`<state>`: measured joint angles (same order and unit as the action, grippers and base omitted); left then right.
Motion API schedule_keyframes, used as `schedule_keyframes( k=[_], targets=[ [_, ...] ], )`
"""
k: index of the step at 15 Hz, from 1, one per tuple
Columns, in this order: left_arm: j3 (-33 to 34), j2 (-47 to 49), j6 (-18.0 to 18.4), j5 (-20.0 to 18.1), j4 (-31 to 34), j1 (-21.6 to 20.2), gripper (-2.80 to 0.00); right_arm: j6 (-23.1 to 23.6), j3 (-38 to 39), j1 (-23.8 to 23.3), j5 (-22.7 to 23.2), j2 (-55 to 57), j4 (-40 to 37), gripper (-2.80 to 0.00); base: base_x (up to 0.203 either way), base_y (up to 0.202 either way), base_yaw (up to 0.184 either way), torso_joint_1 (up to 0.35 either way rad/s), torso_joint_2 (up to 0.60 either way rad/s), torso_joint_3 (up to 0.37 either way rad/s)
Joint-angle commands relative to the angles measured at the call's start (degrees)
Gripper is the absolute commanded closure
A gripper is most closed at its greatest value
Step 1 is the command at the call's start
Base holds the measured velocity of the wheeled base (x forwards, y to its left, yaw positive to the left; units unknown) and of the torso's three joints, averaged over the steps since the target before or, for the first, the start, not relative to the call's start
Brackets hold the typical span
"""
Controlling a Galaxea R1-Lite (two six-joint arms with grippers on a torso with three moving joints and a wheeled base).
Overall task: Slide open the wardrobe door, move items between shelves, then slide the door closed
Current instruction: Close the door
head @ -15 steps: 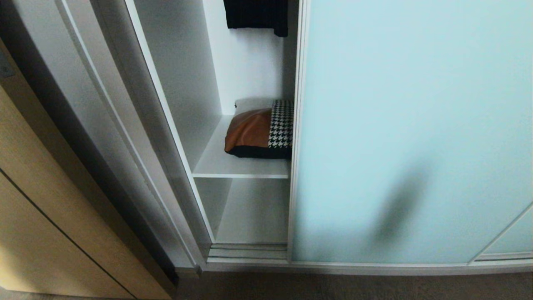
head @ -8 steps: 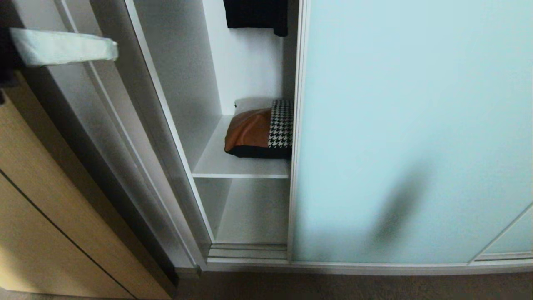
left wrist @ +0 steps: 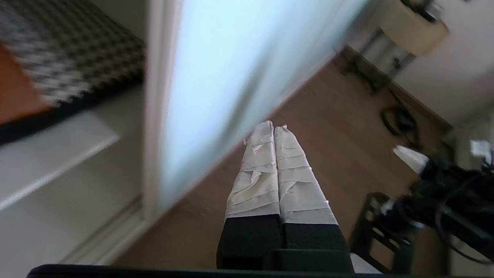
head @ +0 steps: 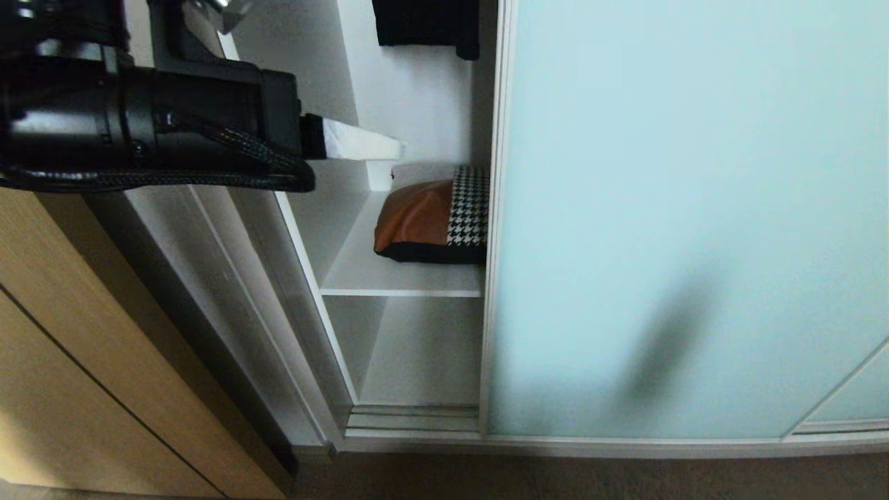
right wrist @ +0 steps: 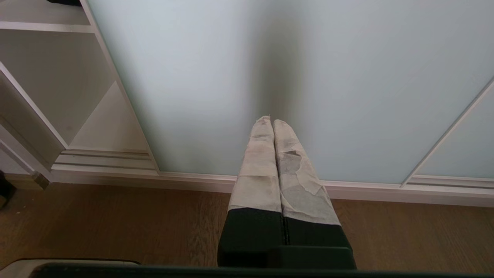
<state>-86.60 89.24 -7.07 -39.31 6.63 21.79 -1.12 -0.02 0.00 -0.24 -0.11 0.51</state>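
Note:
The frosted aqua sliding wardrobe door (head: 687, 222) covers most of the wardrobe and leaves a narrow gap at its left edge. Through the gap a tan and houndstooth cushion (head: 430, 219) lies on the upper white shelf (head: 389, 278); part of the cushion is hidden behind the door. A lower shelf (head: 417, 361) sits beneath it. My left gripper (head: 396, 148) is shut and empty, reaching in from the left at the gap, above and left of the cushion (left wrist: 58, 65). My right gripper (right wrist: 269, 120) is shut and empty, hanging low in front of the door (right wrist: 293, 77).
A small black garment (head: 427, 24) hangs at the top of the opening. The white wardrobe side panel (head: 278, 173) stands left of the gap, with a light wooden door (head: 62, 361) beyond it. Wooden floor (right wrist: 115, 224) runs along the bottom track.
My left arm has swung in from the left edge of the head view toward the wardrobe gap; its shut fingertips now point at the opening. The door and cushion have not moved.

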Motion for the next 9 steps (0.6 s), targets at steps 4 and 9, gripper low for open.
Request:
schedule_keyframes(
  k=[4, 9],
  targets=[
    [0.30, 4.39, -0.39, 0.11, -0.41, 4.72, 0.00, -0.02, 0.02, 0.00, -0.02, 0.02, 0.02, 0.00, 0.000, 0.000, 0.000, 0.000, 0.00, 0.000],
    [-0.58, 11.35, -1.94, 10.83, -10.31, 10.21, 0.00, -0.02, 0.02, 0.00, -0.02, 0.11, 0.02, 0.00, 0.000, 0.000, 0.000, 0.000, 0.00, 0.000]
  ],
)
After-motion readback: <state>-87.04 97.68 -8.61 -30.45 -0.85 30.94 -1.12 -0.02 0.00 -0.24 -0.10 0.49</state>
